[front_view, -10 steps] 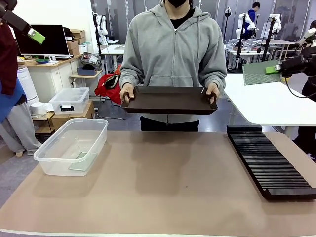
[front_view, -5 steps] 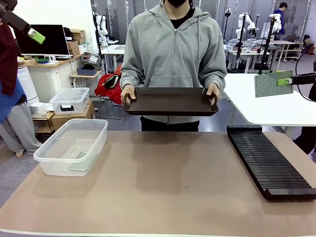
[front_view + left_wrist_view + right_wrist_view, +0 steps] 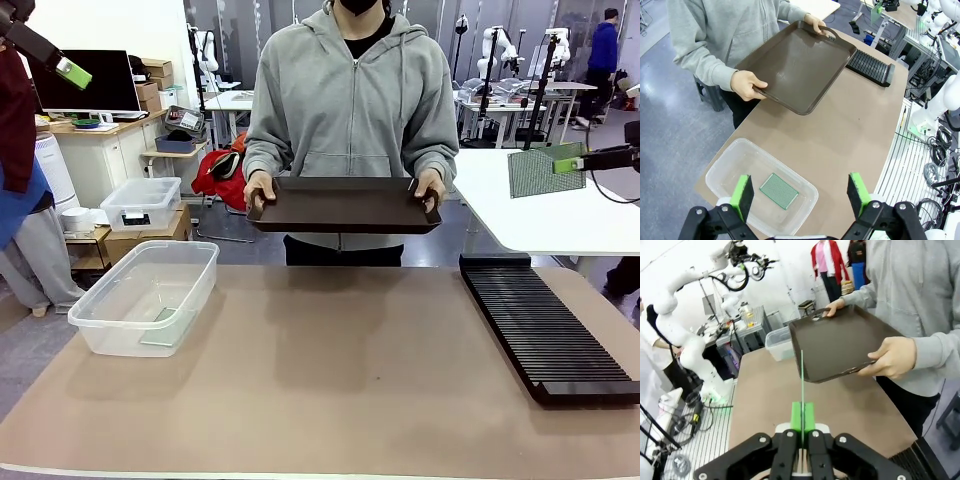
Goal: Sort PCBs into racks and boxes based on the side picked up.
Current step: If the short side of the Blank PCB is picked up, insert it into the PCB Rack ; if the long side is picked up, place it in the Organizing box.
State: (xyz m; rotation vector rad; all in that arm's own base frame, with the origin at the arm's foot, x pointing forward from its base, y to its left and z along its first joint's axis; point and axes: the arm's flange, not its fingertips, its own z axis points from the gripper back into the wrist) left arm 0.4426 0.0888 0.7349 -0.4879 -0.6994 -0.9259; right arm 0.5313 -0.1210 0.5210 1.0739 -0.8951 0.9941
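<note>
You've got the right gripper [image 3: 566, 165] up high at the far right edge, above the white side table, jaws closed on a PCB [image 3: 532, 171] held upright w/ its mesh face toward the camera. In the right wrist view that held PCB [image 3: 802, 385] is seen edge-on, a thin green line rising from between the green pads [image 3: 797, 418], pinched at its lower edge.

The left gripper [image 3: 800, 195] hangs high over the left end of the worktop [image 3: 330, 380], jaws wide open, nothing between them. Directly below it sits the clear tub [image 3: 725, 175] near the worktop's corner, w/ the 2nd PCB [image 3: 779, 190] lying flat on its floor; front view shows that board [image 3: 158, 327] at the tub's near right corner.

The black slotted rack [image 3: 545, 330] lies along the right side of the worktop, running from the far edge toward you.

The person at the far side holds a dark brown tray [image 3: 345, 203] level in both hands, by its end handles, above the worktop's far edge, approx centred between tub and rack
</note>
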